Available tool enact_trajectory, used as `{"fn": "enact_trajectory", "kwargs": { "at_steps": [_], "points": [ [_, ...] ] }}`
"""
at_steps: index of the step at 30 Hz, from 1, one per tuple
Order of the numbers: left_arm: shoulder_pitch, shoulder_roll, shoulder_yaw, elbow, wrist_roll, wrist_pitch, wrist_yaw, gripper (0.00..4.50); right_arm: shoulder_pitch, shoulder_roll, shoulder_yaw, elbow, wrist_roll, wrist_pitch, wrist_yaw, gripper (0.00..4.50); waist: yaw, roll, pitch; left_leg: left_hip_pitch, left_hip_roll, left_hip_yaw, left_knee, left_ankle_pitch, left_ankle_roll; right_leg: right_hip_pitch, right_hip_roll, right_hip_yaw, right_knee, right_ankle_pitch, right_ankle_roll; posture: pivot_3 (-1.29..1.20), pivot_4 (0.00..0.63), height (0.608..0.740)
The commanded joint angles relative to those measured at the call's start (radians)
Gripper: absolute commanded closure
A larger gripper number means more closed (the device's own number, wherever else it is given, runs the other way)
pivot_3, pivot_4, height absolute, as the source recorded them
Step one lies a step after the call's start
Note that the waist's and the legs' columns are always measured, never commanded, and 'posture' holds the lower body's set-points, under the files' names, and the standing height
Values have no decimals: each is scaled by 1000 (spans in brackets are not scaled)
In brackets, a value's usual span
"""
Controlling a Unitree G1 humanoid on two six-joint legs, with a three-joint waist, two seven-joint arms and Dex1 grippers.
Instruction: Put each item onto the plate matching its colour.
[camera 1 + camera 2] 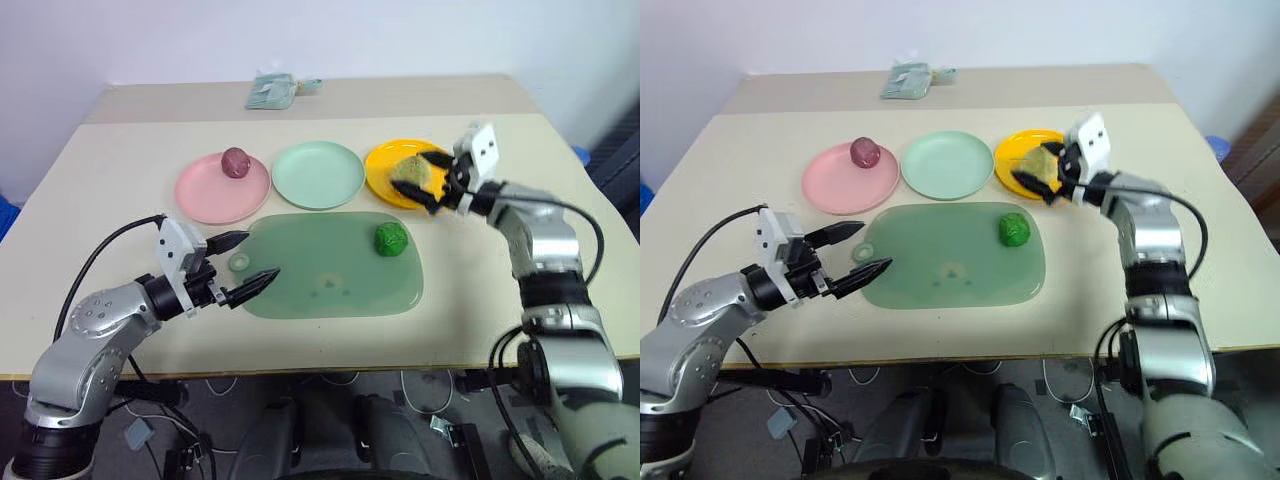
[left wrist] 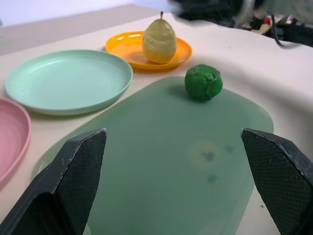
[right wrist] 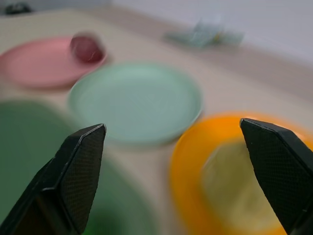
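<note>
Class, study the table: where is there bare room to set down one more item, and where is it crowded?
Free: the mint plate, bare between the pink plate and the orange plate; the green board left of the green ball. Crowded: the orange plate, with the pear and the open right gripper.

Beige desk (image 1: 120,180) carries pink plate (image 1: 205,195), mint plate (image 1: 318,175), orange-yellow plate (image 1: 382,165); green board (image 1: 330,270); teal packet (image 1: 272,90) at far edge.
</note>
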Motion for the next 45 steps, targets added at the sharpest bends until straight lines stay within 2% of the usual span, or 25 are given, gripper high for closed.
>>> {"fn": "enact_trajectory", "kwargs": {
  "at_steps": [1,11,20,24,31,36,40,45],
  "points": [
    [-19,11,-4,6,3,-14,-23,0,44,-8,-6,-203,55,113,-25,21,-3,0,0,0,0,0,0,0,0,0,0,0,0,0,0,0,150,740],
    [-20,4,-8,17,10,-24,-37,0,175,14,49,-328,97,267,-42,21,4,0,0,0,0,0,1,0,0,0,0,0,0,0,0,0,150,740],
    [11,-1,4,-7,10,-27,-28,0,194,13,110,-247,53,230,-51,21,3,0,0,0,0,0,1,0,0,0,0,0,0,0,0,0,150,740],
    [23,2,11,-11,10,-30,-24,0,177,23,106,-251,55,217,-65,1742,4,0,0,0,0,0,1,0,0,0,0,0,0,0,0,0,150,740],
    [38,3,18,-23,8,-31,-13,0,84,91,93,-240,79,152,-89,1742,-2,0,0,0,0,0,1,0,0,0,0,0,0,0,0,0,150,740],
    [51,1,23,-30,9,-33,-6,0,-65,182,104,-73,51,30,-97,1742,1,0,0,0,1,0,0,0,0,-1,0,0,0,0,0,0,150,740],
    [93,-12,45,-70,7,-30,30,0,-260,291,127,272,-15,-166,-110,1742,-3,-1,0,0,0,0,1,0,0,0,0,0,0,0,0,0,150,740],
    [161,-22,84,-125,1,-28,70,0,-429,371,100,611,-69,-350,-169,1742,-4,0,0,0,0,0,-1,0,0,-2,0,0,1,0,0,0,150,740]
  ]
}}
